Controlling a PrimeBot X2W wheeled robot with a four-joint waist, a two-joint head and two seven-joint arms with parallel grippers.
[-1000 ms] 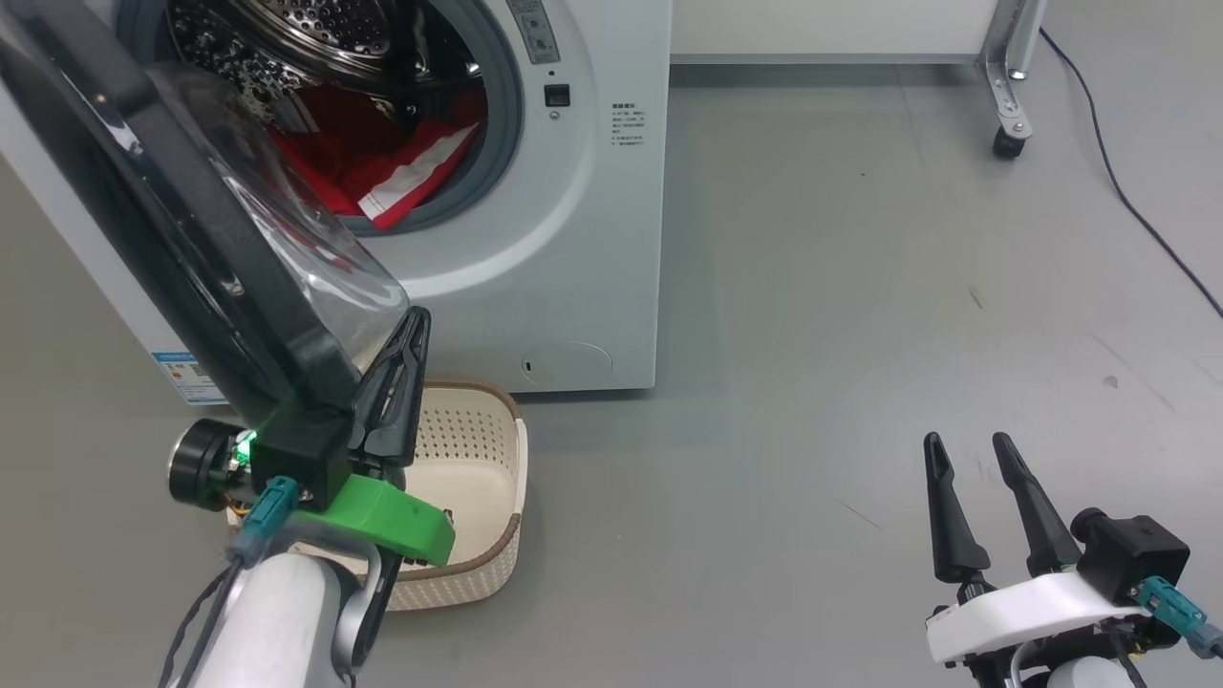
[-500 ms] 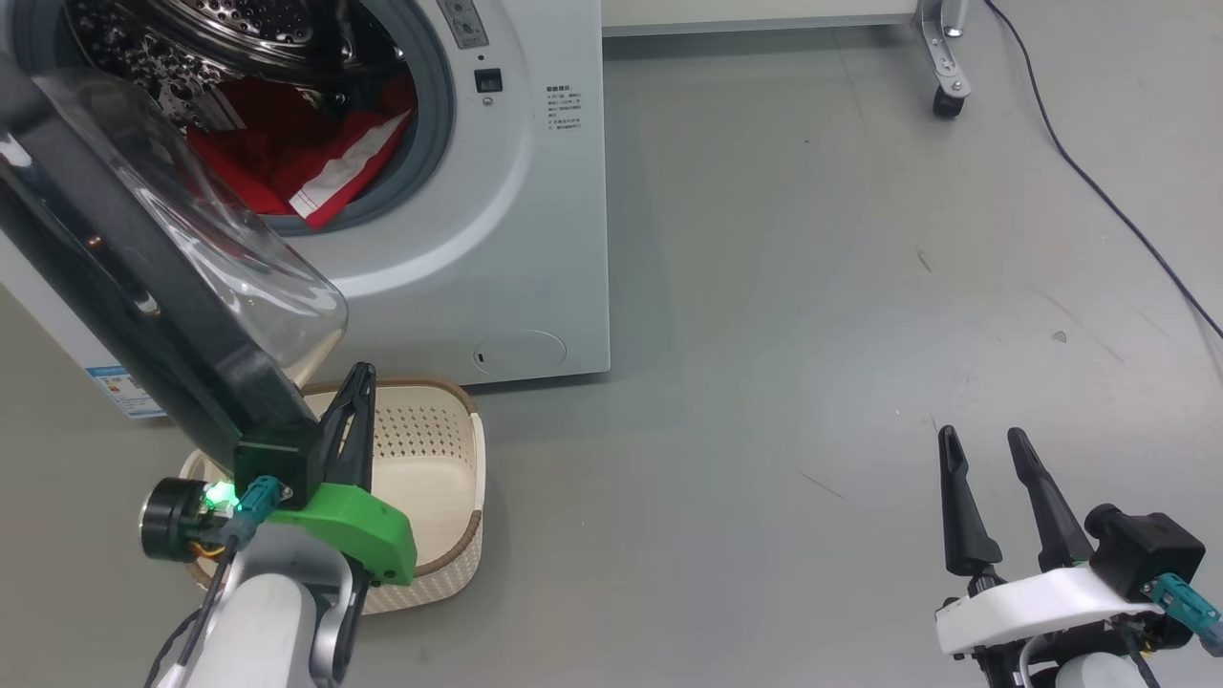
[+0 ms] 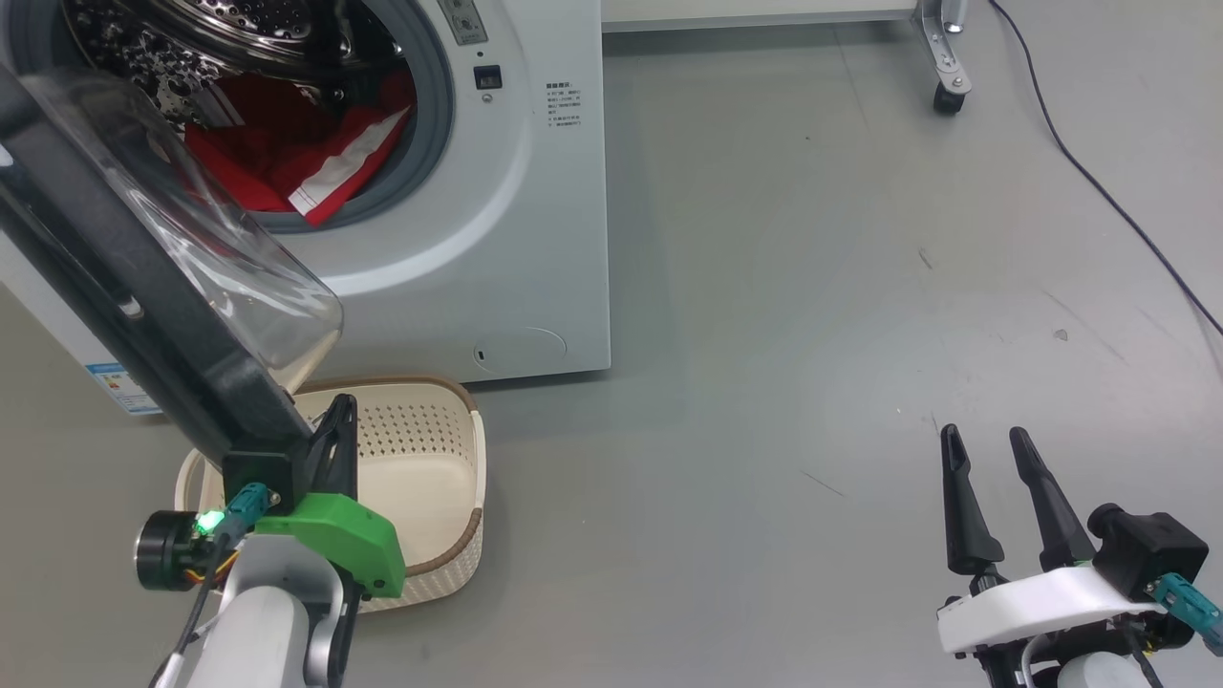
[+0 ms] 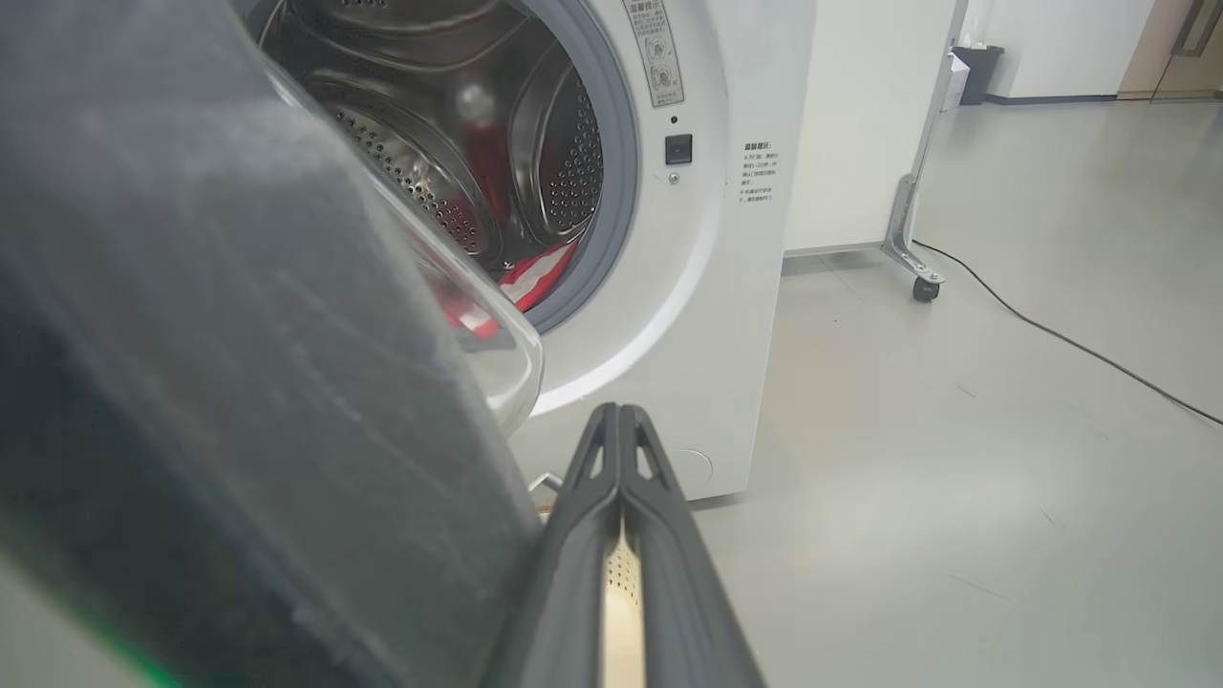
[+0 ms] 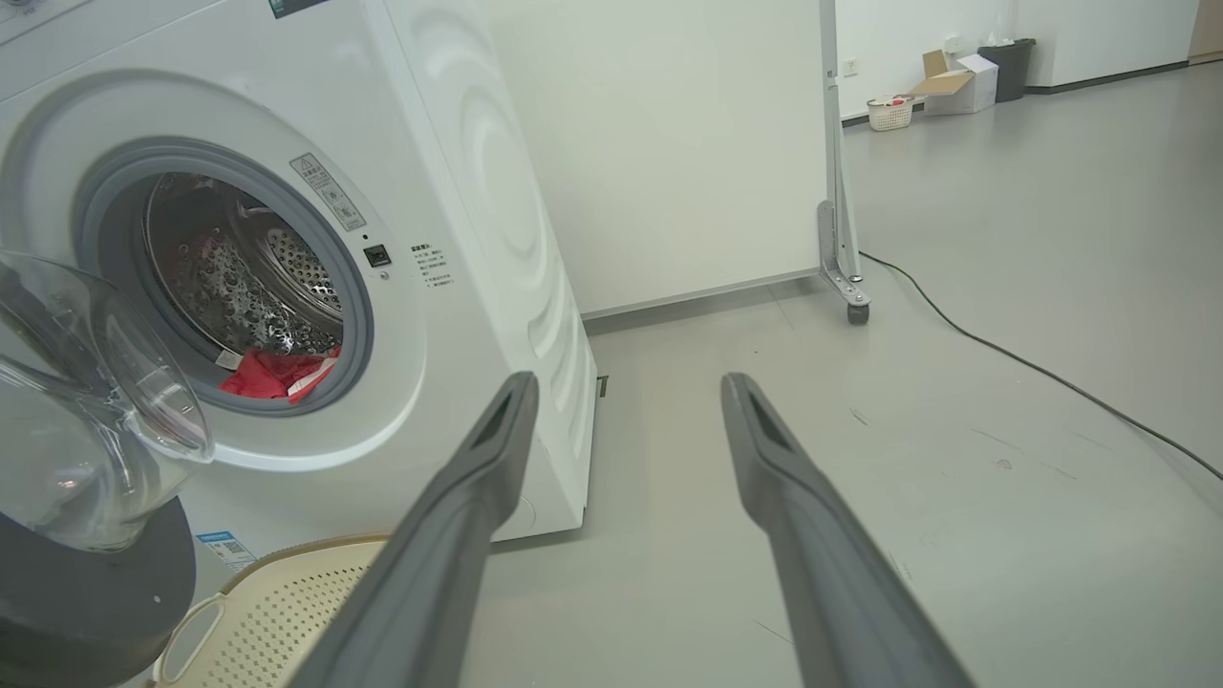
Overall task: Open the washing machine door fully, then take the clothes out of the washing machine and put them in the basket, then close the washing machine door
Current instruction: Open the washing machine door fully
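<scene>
The washing machine door [image 3: 105, 287] stands swung out on the left of the opening. Its black rim angles toward you and its glass bowl [image 3: 229, 268] faces the washing machine [image 3: 535, 239]. The mouth is uncovered, but the door looks short of fully open, so you are on the first step.

Your left pincer [image 3: 345, 401] is clenched on nothing, its fingers pressed together. It sits at the door's low near edge, right beside the inner side of the rim, and the left wrist view puts the rim against the finger. I cannot tell for certain that they touch. It reads as a push with the side of the fingers, not a grasp.

Your right pincer [image 3: 984, 438] is released, jaws spread, hanging over bare floor [image 3: 812, 334] at the near right, well apart from the machine.

The clothes [image 3: 277, 158] lie in the drum [image 3: 220, 38], a red heap with a white stripe at the lower lip of the opening. The basket [image 3: 430, 430] sits empty on the floor just in front of the machine, partly under the door.

Next, carry the door further left and away until it stops. Keep contact on the rim, not the glass, and watch that the arm clears the basket. Then an open pincer can reach the drum.
</scene>
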